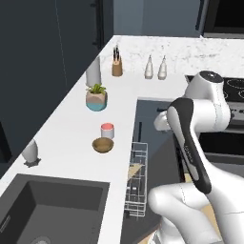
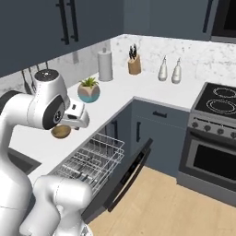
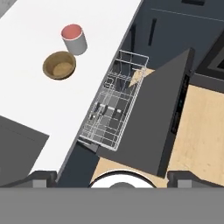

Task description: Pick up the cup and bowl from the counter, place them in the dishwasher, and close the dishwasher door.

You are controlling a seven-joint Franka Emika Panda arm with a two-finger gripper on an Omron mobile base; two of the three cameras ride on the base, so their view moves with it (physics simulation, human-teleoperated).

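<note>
The cup (image 1: 107, 130) stands upright on the white desk (image 1: 66, 124), its salmon-red end up, near the front edge above the open dishwasher (image 2: 99, 161). The wooden bowl (image 1: 103, 145) sits just beside the cup on the side toward the dark sink (image 1: 52, 205), the two apart by a narrow gap or barely touching; in the hand view the cup (image 3: 73, 38) and bowl (image 3: 59, 65) lie close together on the bare white top.

The dishwasher door (image 2: 124, 177) is only partly open, slanting up and outward over the wooden floor (image 2: 179, 207), and the white wire rack (image 2: 92, 159) is pulled out over it.

The hand (image 3: 109, 177) hangs above the door and rack, off the desk's front edge, with its two dark fingertips (image 3: 41, 177) spread wide apart and nothing between them.

Farther along the desk stand a pink-and-teal plant pot (image 1: 96, 97), a grey cylinder (image 1: 93, 71), a knife block (image 1: 116, 64) in the corner and two pale bottles (image 1: 156, 67). A small pale bottle-shaped object (image 1: 30, 152) stands near the sink's far corner. The oven (image 2: 212, 143) is at the right.
</note>
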